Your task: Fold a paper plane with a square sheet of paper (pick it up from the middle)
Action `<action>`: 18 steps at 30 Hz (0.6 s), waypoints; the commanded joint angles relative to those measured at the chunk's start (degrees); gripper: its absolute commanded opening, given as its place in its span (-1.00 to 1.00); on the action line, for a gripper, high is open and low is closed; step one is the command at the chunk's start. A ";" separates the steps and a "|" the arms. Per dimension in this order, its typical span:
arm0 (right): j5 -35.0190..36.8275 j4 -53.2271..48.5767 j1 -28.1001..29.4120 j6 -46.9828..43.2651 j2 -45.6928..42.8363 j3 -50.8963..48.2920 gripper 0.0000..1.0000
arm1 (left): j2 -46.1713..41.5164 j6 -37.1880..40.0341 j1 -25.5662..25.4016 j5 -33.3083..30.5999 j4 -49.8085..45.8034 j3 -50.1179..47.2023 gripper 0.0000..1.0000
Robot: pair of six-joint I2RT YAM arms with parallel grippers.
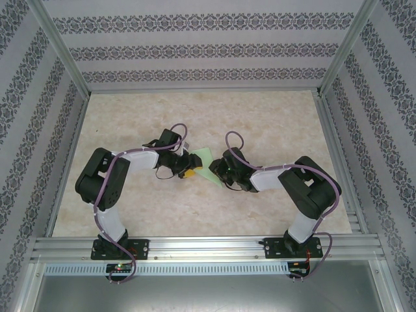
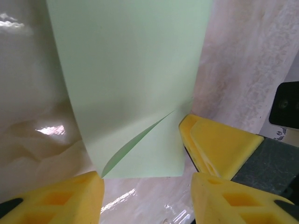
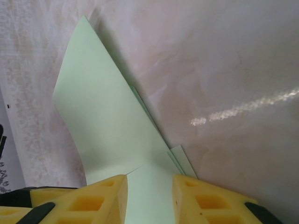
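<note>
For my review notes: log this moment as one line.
stage: mid-fold | paper sheet: partly folded | left gripper: open, sheet edge between jaws | right gripper: open over sheet

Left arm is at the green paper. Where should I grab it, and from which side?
Take the paper at its near corner, where the top layer curls up and leaves a gap. Come in low along the table from the side of the left gripper; elsewhere it seems flat, with nothing to pinch.
</note>
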 commanded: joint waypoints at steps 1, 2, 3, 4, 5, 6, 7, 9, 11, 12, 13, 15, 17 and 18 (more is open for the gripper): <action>-0.11 -2.31 -0.64 -0.34 1.75 -1.92 -0.37 | 1.23 -0.45 -0.77 1.24 2.69 1.58 0.03; -0.11 -2.19 -0.66 -0.45 1.58 -2.00 -0.37 | 1.49 -0.55 -0.76 1.47 3.14 1.59 0.02; -0.09 -2.03 -0.66 -0.78 1.41 -2.01 -0.36 | 1.76 -0.70 -0.78 1.74 3.90 1.46 0.02; -0.11 -1.80 -0.70 -1.05 1.24 -2.05 -0.36 | 1.94 -0.80 -0.86 1.82 4.59 1.30 0.02; -0.11 -1.52 -0.69 -1.33 0.98 -2.09 -0.35 | 2.07 -0.89 -0.85 1.76 5.23 1.17 0.02; -0.11 -1.22 -0.75 -1.87 0.71 -2.09 -0.34 | 2.14 -1.07 -0.85 1.67 5.73 0.97 0.02; 0.05 -1.31 -0.69 -2.15 0.41 -2.11 -0.34 | 2.19 -1.11 -0.89 1.72 6.28 0.84 0.02; 0.07 -1.21 -0.74 -3.15 -0.16 -2.01 -0.33 | 2.27 -1.74 -0.86 1.82 8.12 0.22 0.02; 0.11 -1.22 -0.77 -3.76 -0.50 -1.92 -0.33 | 2.21 -2.67 -0.85 2.04 10.27 -0.30 0.01; 0.00 -1.18 -0.87 -3.97 -0.52 -1.92 -0.33 | 2.24 -3.35 -0.88 2.24 11.34 -0.65 -0.01; -0.02 -1.21 -0.88 -4.18 -0.54 -1.92 -0.33 | 2.16 -3.82 -0.87 2.27 12.13 -0.91 -0.02; -0.30 -0.72 -1.10 -4.52 -0.45 -2.17 -0.33 | 2.35 -4.38 -0.86 2.16 13.35 -1.04 -0.07; -1.04 0.23 -1.11 -5.69 -0.25 -2.35 -0.33 | 2.67 -4.49 -0.87 1.91 13.58 -0.89 -0.12; -1.63 1.19 -1.16 -7.03 -0.25 -2.49 -0.34 | 2.93 -4.57 -0.85 1.84 13.62 -0.77 -0.17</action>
